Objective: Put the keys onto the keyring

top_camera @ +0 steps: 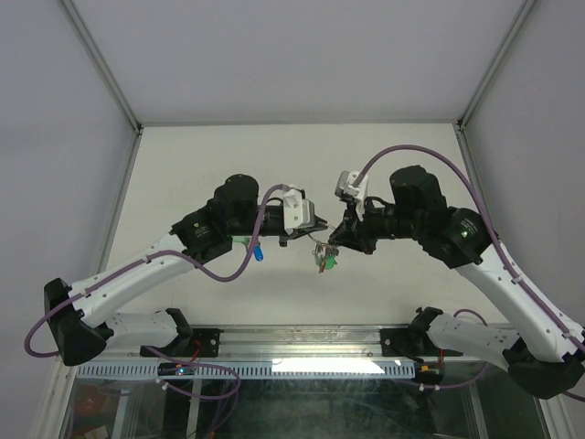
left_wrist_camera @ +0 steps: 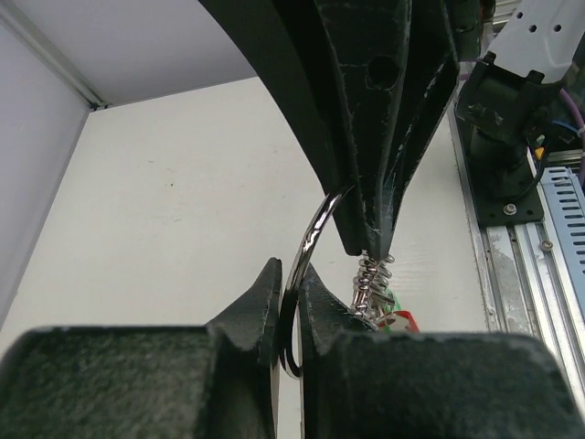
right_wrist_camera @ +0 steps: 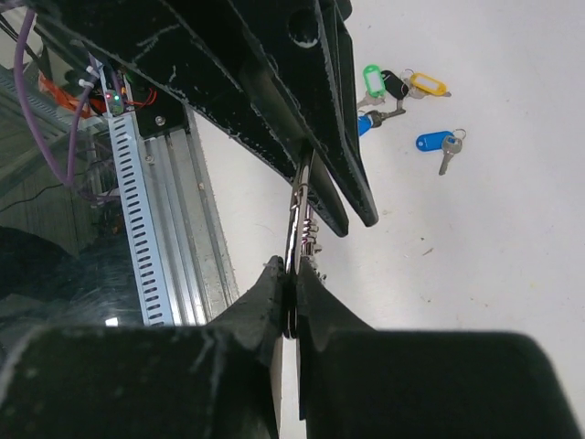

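Top external view: both arms meet above the middle of the white counter (top_camera: 384, 165) and hold the thin round silver wire keyring (left_wrist_camera: 306, 251) between them, clear of the surface.

Left gripper (left_wrist_camera: 291, 279): fingers together, clamped on the lower arc of the keyring. Right gripper (right_wrist_camera: 290, 274): fingers together on the same wire, a short way round from the other grip. A bunch of silver keys with green and red plastic caps (top_camera: 324, 258) hangs from the keyring just below both grippers, strung on small rings.

Risks, as judged: two rigid grips hold one thin wire by its narrow edge. Any mismatch between the arms could twist the keyring or spring it out of a grip, and the bunch would drop to the counter. Whether the coil is prised open I cannot tell; the fingers hide that part.

Surroundings: loose keys lie grouped on the counter toward its near edge, left of middle. Their caps are green (right_wrist_camera: 370, 75), black (right_wrist_camera: 395, 84), yellow (right_wrist_camera: 427, 84) and blue (right_wrist_camera: 430, 142), with what looks like a second blue one beside them. The left arm (top_camera: 219, 224) overhangs them from above. Neither gripper is free to fetch one without letting go of the keyring.
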